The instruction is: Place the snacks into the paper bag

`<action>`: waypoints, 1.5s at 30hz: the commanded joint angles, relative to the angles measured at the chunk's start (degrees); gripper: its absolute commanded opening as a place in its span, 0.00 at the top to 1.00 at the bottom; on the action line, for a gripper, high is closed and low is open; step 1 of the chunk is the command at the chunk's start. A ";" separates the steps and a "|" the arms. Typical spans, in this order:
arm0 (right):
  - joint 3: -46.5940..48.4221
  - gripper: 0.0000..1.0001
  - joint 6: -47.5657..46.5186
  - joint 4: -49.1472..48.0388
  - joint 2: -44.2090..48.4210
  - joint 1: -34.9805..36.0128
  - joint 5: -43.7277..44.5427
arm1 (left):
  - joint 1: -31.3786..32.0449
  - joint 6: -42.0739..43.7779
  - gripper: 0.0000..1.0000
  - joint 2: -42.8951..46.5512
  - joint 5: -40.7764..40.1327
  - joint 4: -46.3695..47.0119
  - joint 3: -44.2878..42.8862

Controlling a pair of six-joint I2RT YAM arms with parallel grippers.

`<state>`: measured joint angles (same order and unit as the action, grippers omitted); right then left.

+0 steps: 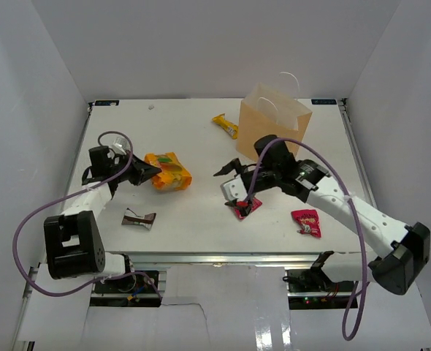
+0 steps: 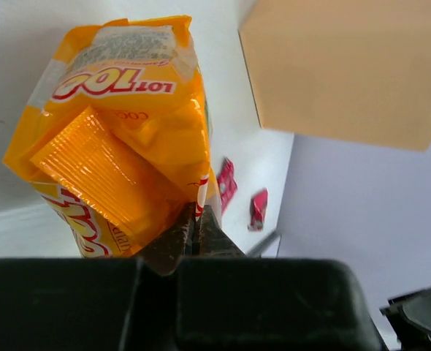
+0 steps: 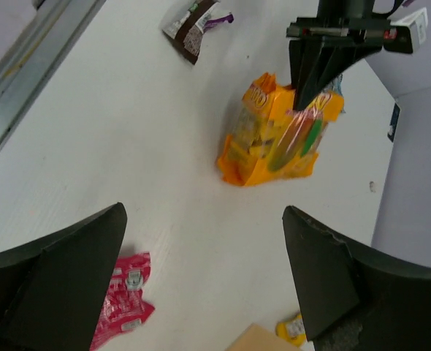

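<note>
My left gripper (image 1: 147, 173) is shut on the edge of an orange snack packet (image 1: 169, 172). In the left wrist view the fingertips (image 2: 196, 219) pinch the near edge of that orange packet (image 2: 120, 146). My right gripper (image 1: 229, 191) hovers open mid-table, nothing between its fingers (image 3: 77, 270), beside a red packet (image 1: 244, 209). The tan paper bag (image 1: 274, 121) stands upright at the back right. Other snacks lie loose: a yellow bar (image 1: 226, 126), a brown-and-white packet (image 1: 139, 218) and a second red packet (image 1: 306, 221).
White walls enclose the table (image 1: 193, 139) on three sides. The right wrist view shows the orange packet (image 3: 274, 139) ahead, the left gripper (image 3: 325, 51) on it, the red packet (image 3: 124, 300) by its left finger and a bag corner (image 3: 259, 341) below.
</note>
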<state>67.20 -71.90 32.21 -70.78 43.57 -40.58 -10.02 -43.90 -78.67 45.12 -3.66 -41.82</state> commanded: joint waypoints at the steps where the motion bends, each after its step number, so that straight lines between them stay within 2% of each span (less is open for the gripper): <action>1: 1.35 0.07 12.03 -15.56 -5.14 5.63 12.77 | 6.92 -5.48 1.00 3.09 7.17 6.03 0.95; 4: 3.37 0.04 28.67 -21.47 -10.94 8.01 16.65 | 10.79 -9.44 1.00 4.14 6.47 9.54 2.36; 6: 1.81 0.04 32.42 -26.65 -13.15 9.51 20.51 | 11.86 -10.67 1.00 4.76 6.12 11.04 3.32; 7: 0.49 0.04 33.48 -28.67 -13.59 11.43 25.58 | 12.48 -11.46 1.00 5.19 6.03 11.13 3.50; 9: -1.80 0.04 34.72 -30.96 -14.90 12.67 28.35 | 12.83 -12.26 1.00 5.63 6.11 11.31 3.68; 17: -3.30 0.03 36.83 -33.61 -17.98 14.70 30.47 | 14.24 -15.25 1.00 7.74 7.35 11.48 2.54; 21: -0.77 0.00 36.14 -36.86 -22.37 15.93 35.03 | 14.68 -16.83 1.00 8.36 8.05 11.48 1.40; 25: 1.00 0.13 33.85 -41.07 -26.24 16.37 43.63 | 14.59 -18.15 1.00 9.24 8.49 11.40 0.25; 26: 1.09 0.26 33.49 -41.08 -26.33 16.37 43.74 | 14.68 -18.41 1.00 9.41 8.40 11.40 0.16; 28: 0.48 0.42 32.79 -40.73 -25.29 16.28 42.87 | 14.59 -19.03 1.00 10.03 8.23 11.40 -0.27; 29: 0.04 0.58 32.70 -40.64 -24.76 16.28 42.51 | 14.68 -19.29 1.00 10.29 7.88 11.40 -0.36; 32: -1.54 0.80 33.05 -40.29 -22.47 16.28 41.46 | 14.68 -20.26 1.00 10.56 7.17 11.40 -1.32; 33: -1.98 0.84 33.14 -40.29 -21.69 16.28 41.28 | 14.68 -20.35 0.98 10.56 7.08 11.40 -1.85; 35: -3.04 0.92 33.49 -40.29 -19.40 16.28 41.10 | 14.59 -20.35 0.85 10.21 6.73 10.70 -4.56; 37: -3.48 0.92 33.84 -39.86 -16.69 16.11 37.86 | 14.42 -17.91 0.67 8.90 5.59 6.77 -8.08; 38: -3.39 0.92 33.93 -39.42 -15.71 15.67 36.98 | 14.33 -16.76 0.51 8.54 5.07 5.35 -12.36; 41: -1.47 0.92 34.46 -36.79 -11.84 13.31 32.68 | 13.36 -10.02 0.32 7.66 1.21 -1.95 -19.94; 43: 0.90 0.92 35.68 -33.88 -9.21 10.85 27.41 | 12.48 -4.04 0.25 7.75 -3.80 -7.22 -27.24; 45: 6.32 0.92 38.83 -32.30 -7.80 5.14 19.37 | 12.05 -0.50 0.15 9.06 -7.92 -10.30 -31.89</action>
<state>63.92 -36.32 4.86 -84.49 54.89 -10.85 2.98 -53.23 -72.03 44.16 -6.81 -67.85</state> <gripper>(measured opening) 0.190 0.826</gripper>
